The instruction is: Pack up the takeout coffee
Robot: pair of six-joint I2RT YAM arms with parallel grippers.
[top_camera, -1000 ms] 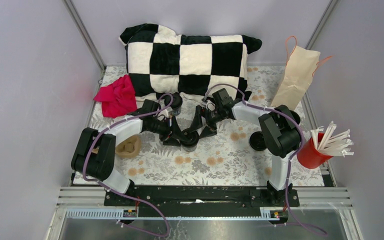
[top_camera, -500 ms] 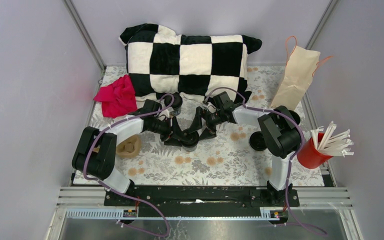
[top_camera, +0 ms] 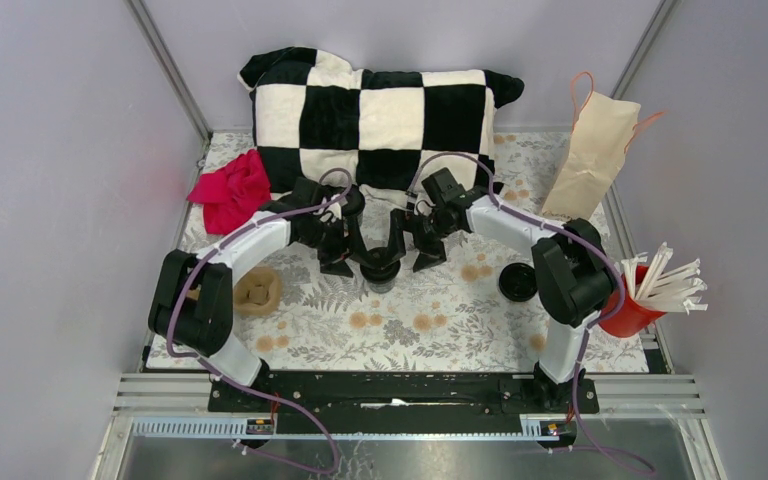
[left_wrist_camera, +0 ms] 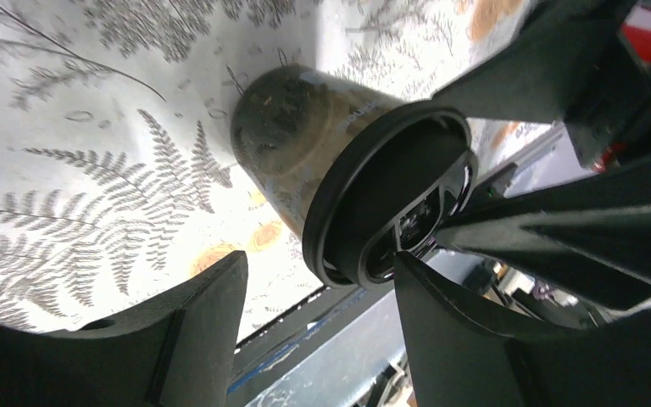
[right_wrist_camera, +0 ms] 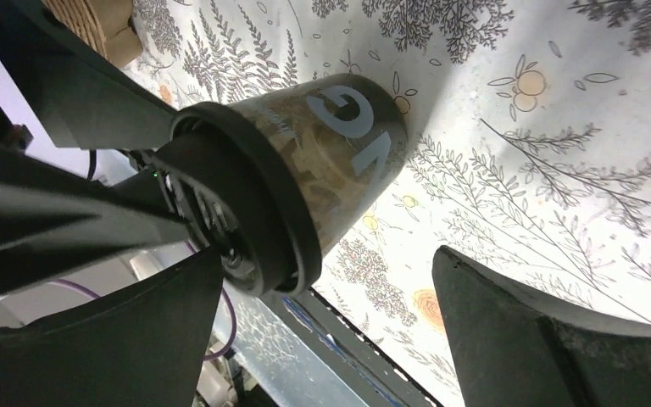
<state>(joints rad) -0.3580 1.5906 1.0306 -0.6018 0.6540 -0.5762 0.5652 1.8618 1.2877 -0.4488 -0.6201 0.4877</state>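
- The left claw [left_wrist_camera: 318, 263] is spread wide with nothing gripped. The black coffee cup [left_wrist_camera: 288, 144] sits right ahead of its tips, and the lid [left_wrist_camera: 390, 195] is close by the right-hand finger. Can't tell if it actually touches.
- The right claw [right_wrist_camera: 329, 254] is wide open too, holding nothing. The black coffee cup is just past its fingertips, nearer the left-hand finger in its wrist view.
- From above, both claws face each other with that cup roughly between them, standing on the flowery tablecloth [top_camera: 410, 330].
- A flat black lid [top_camera: 518, 282] is well off to the side of the right claw, next to that arm's elbow.
- The pulp carrier [top_camera: 258, 290] sits back behind the left claw, beside its arm.
- The paper bag [top_camera: 592, 155] is well apart, out past the right claw.
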